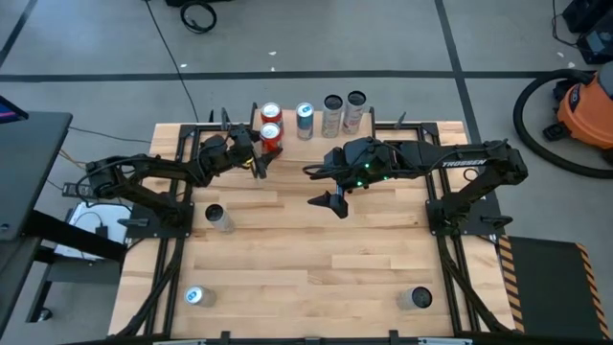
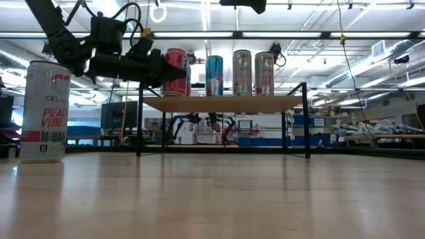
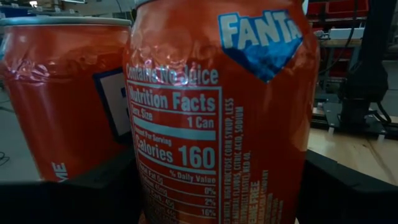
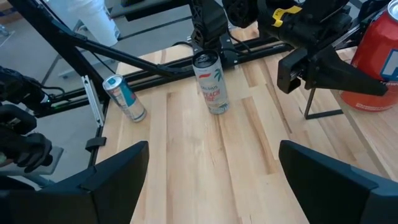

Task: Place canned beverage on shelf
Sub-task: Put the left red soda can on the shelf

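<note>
Grips an orange soda can [image 1: 271, 140] with the left claw [image 1: 262, 153], fingers pressed to either side of the can's dented wall, label with the nutrition panel facing the wrist camera. Holds that can upright at the left end of the shelf [image 2: 226, 104], level with the row already there; impossible to tell whether its base touches the board, hidden as it is behind the dark fingers in the low view.

Just behind it on the same end of the shelf, a second orange can [image 1: 269, 115], touching or nearly touching the gripped one. Further along the board, a blue can [image 2: 214, 75], then two silver cans [image 2: 242, 72] side by side, all upright.

Hangs the right claw [image 1: 322, 188] above the middle of the surface [image 1: 316, 259], in front of the shelf, fingers spread wide and released, nothing between them. Points it toward the left side, with the left arm and the gripped can in sight of its wrist camera.

Elsewhere on the surface, well apart from the shelf: a white can [image 1: 218, 218] with pink lettering standing on the left side, a small blue-topped can [image 1: 194, 297] at the near left corner, and a grey can [image 1: 419, 299] at the near right corner
</note>
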Controlling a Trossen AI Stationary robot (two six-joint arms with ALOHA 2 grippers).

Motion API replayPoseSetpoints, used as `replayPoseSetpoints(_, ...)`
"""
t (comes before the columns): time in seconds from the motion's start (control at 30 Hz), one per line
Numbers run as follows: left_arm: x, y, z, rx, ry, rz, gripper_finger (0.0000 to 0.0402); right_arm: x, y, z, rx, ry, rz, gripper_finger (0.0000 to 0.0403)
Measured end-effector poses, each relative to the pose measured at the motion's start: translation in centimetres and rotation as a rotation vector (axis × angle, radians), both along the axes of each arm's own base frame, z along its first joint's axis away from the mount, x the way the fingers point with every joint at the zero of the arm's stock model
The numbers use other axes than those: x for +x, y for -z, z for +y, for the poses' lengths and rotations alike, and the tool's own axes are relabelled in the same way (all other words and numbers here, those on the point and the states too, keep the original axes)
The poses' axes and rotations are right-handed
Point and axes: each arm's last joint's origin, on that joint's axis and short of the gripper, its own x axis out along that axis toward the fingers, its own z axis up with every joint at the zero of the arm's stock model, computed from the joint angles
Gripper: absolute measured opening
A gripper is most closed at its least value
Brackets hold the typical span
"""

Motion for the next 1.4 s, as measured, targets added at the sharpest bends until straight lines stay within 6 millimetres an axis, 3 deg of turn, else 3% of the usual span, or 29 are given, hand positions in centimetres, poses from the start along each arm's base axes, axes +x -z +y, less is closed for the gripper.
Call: replayPoseSetpoints(1.4, 0.38, -0.20, 0.17, -0.025, 0.013, 0.014, 0.0315, 0.00, 0.00, 0.01, 0.002, -0.002, 0.000, 0.0369)
